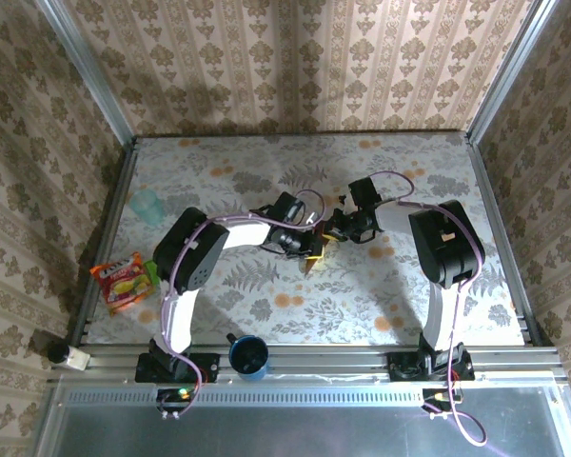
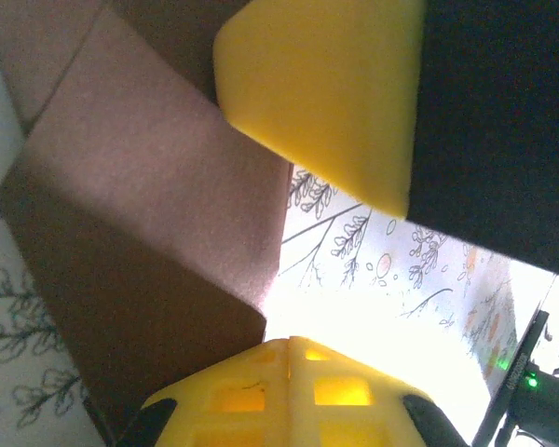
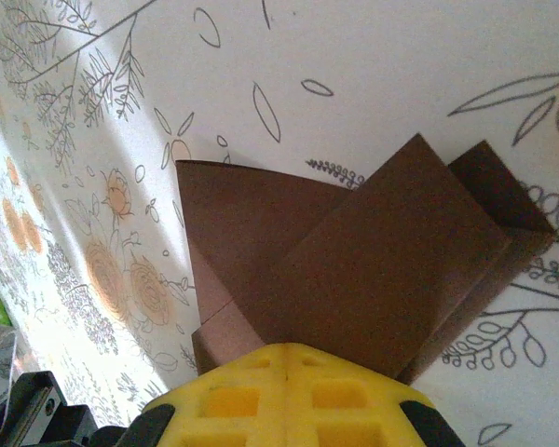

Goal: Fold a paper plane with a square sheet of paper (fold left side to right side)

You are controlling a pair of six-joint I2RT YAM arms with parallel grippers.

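Your left end effector (image 1: pixel 301 244), its fingers pressed together with nothing clearly between them, sits at the 10 o'clock edge of the partly folded square sheet of paper (image 1: pixel 312 259), near the middle of the worktop (image 1: pixel 266 314). The right end effector (image 1: pixel 336 231), likewise closed, bears on the sheet from 2 o'clock. Judging by the loose flaps, you are setting a crease: pin the layers flat with one tip and slide the other along the fold, lightly, so the thin paper neither skids nor tears.
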